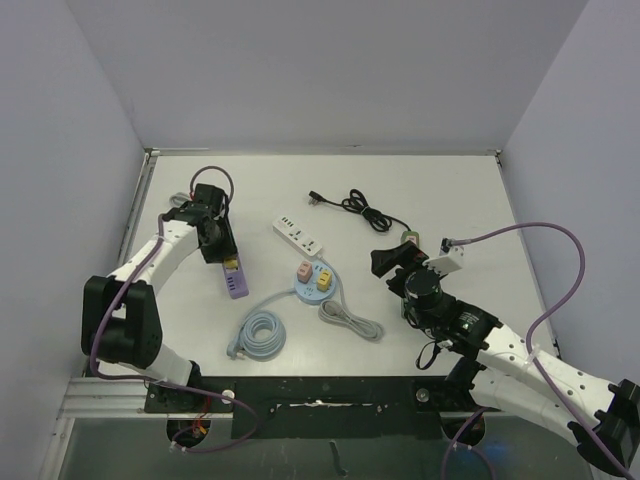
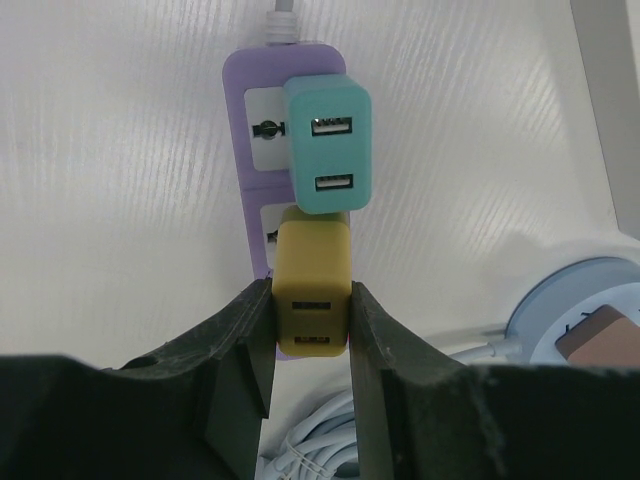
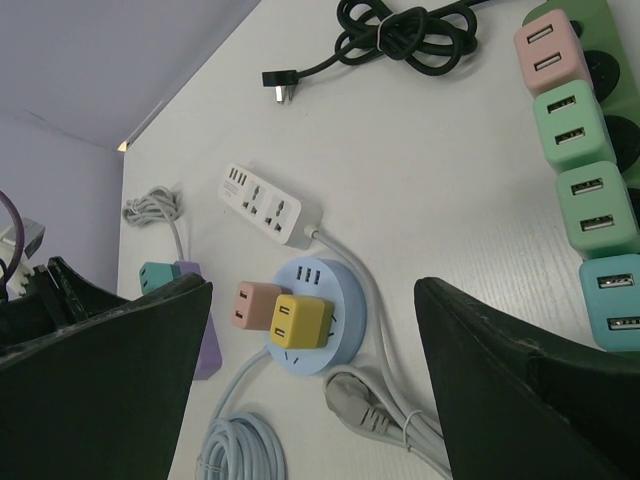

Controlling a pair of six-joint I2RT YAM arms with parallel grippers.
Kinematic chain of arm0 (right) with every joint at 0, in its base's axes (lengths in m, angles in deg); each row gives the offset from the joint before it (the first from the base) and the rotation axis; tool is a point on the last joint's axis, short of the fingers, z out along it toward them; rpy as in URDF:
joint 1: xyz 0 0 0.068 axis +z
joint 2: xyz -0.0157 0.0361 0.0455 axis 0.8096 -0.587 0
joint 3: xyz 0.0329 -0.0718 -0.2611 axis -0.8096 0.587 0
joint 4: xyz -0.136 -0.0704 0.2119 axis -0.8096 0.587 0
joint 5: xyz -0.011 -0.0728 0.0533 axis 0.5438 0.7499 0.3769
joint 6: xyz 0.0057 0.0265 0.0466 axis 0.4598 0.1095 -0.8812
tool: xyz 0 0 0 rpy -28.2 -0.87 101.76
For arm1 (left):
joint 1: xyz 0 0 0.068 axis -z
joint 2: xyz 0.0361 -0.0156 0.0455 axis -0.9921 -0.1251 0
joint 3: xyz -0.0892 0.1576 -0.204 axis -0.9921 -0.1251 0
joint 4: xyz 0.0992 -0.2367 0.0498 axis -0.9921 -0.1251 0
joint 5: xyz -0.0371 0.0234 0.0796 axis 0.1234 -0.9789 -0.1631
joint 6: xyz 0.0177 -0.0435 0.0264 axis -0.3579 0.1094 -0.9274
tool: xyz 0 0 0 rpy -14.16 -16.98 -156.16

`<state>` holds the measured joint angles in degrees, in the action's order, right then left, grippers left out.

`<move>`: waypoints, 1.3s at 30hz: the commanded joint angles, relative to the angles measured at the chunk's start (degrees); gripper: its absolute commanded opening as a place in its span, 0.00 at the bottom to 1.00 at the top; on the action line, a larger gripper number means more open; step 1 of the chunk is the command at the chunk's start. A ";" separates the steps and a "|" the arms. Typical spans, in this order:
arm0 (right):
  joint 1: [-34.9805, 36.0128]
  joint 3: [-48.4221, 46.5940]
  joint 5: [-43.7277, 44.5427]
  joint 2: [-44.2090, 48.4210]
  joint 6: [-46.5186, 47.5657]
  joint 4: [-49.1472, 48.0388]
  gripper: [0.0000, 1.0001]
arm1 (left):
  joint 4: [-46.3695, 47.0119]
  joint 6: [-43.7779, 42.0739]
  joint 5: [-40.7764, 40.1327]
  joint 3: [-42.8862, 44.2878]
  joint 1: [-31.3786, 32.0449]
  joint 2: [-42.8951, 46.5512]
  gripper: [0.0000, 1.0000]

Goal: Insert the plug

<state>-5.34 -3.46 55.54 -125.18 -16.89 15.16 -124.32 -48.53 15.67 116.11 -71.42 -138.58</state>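
Note:
In the left wrist view my left gripper (image 2: 312,345) is shut on a mustard-yellow plug (image 2: 312,285), one finger pressed to each side. The plug sits over the lower socket of a purple power strip (image 2: 243,175). A teal USB plug (image 2: 328,145) sits in the strip's upper socket. In the top view the left gripper (image 1: 222,252) stands over the purple strip (image 1: 235,280) at the table's left. My right gripper (image 1: 385,262) is open and empty, held above the table at the right; in its wrist view the right gripper (image 3: 312,290) has wide-spread jaws.
A round blue power strip (image 1: 312,296) with a pink plug (image 3: 256,304) and a yellow plug (image 3: 300,320) lies mid-table. A white strip (image 1: 298,235), a black cord (image 1: 365,208), a green strip (image 3: 600,20) with several plugs, a coiled blue cable (image 1: 262,335) and a grey cable (image 1: 350,320) lie around it.

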 commanded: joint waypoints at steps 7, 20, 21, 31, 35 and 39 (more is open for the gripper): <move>-0.90 0.58 3.45 1.83 0.08 -0.35 0.85 | 0.73 -1.01 -0.45 3.48 -0.24 -2.31 0.27; -1.15 1.38 2.91 2.07 -0.57 -0.84 0.85 | -5.94 3.80 1.51 7.92 -0.24 1.16 0.20; -1.16 1.40 2.77 2.13 -0.60 -0.79 0.85 | -6.40 4.03 1.73 8.18 -0.24 1.29 0.20; -1.28 2.15 2.73 3.10 -1.26 -0.29 0.85 | -8.95 2.92 1.31 9.19 0.19 -2.47 0.20; -1.25 2.18 2.99 3.57 -1.28 0.00 0.85 | -8.85 2.60 1.91 9.35 0.45 -4.48 0.20; -1.34 2.11 3.31 3.92 -1.19 0.32 0.85 | -7.88 2.51 1.54 9.02 0.51 -5.81 0.20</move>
<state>-6.15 -1.43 55.94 -122.36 -17.57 16.69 -132.88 -45.49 16.61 122.84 -71.15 -143.63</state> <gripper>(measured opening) 0.852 0.299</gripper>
